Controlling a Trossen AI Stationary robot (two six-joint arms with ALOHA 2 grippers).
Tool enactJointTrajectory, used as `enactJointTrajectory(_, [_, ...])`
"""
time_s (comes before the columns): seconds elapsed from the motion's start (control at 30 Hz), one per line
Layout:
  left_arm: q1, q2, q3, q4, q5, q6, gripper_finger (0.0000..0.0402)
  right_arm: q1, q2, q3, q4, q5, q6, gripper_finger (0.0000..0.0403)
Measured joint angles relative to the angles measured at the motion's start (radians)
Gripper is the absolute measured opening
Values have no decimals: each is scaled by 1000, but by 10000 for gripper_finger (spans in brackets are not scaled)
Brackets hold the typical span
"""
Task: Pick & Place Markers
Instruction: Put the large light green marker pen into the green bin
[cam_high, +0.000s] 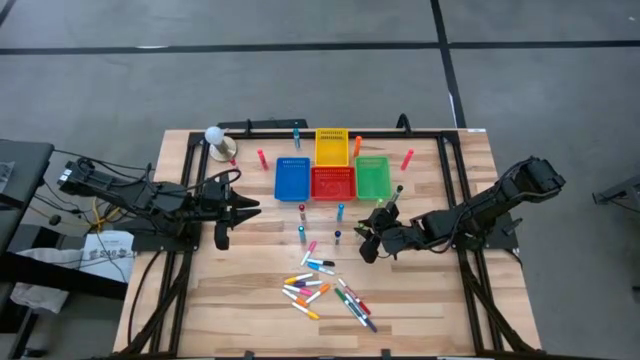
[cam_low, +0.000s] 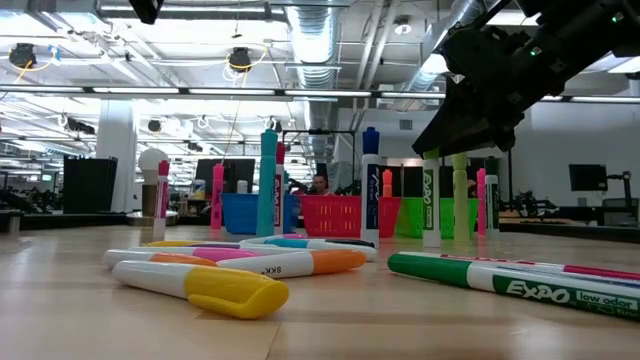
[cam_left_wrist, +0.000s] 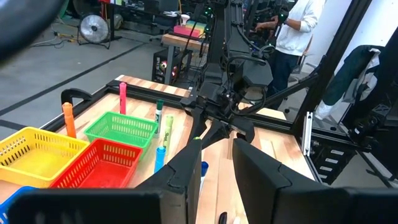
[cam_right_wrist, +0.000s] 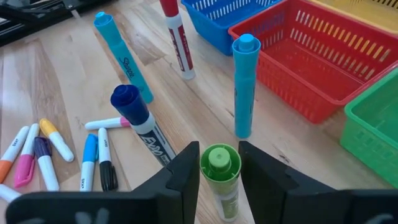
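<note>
Your right gripper (cam_right_wrist: 219, 163) sits just in front of the green plastic mesh bin (cam_high: 372, 177), fingers partly open on either side of an upright light-green-capped Expo marker; you can't tell whether the pads are touching it. Beside it stand an upright light-blue highlighter (cam_right_wrist: 245, 86), a dark-blue-capped Expo marker (cam_right_wrist: 140, 124), a teal Sharpie (cam_right_wrist: 123, 55) and a red-capped marker (cam_right_wrist: 176, 37), all in front of the red and blue mesh bins (cam_high: 332, 182). The loose pile of mixed-colour markers (cam_high: 325, 290) lies flat on the wooden table (cam_high: 200, 300), well in front of that red bin. Your left gripper (cam_high: 236, 210) hovers left of the blue mesh bin (cam_high: 293, 178), fingers spread, holding nothing.
</note>
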Motion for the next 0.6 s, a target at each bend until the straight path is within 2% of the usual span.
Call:
enactJointTrajectory(0.4, [0, 0, 0, 0, 0, 0, 91, 0, 0, 0, 0, 0, 0, 100])
enactJointTrajectory(0.6, [0, 0, 0, 0, 0, 0, 91, 0, 0, 0, 0, 0, 0, 86])
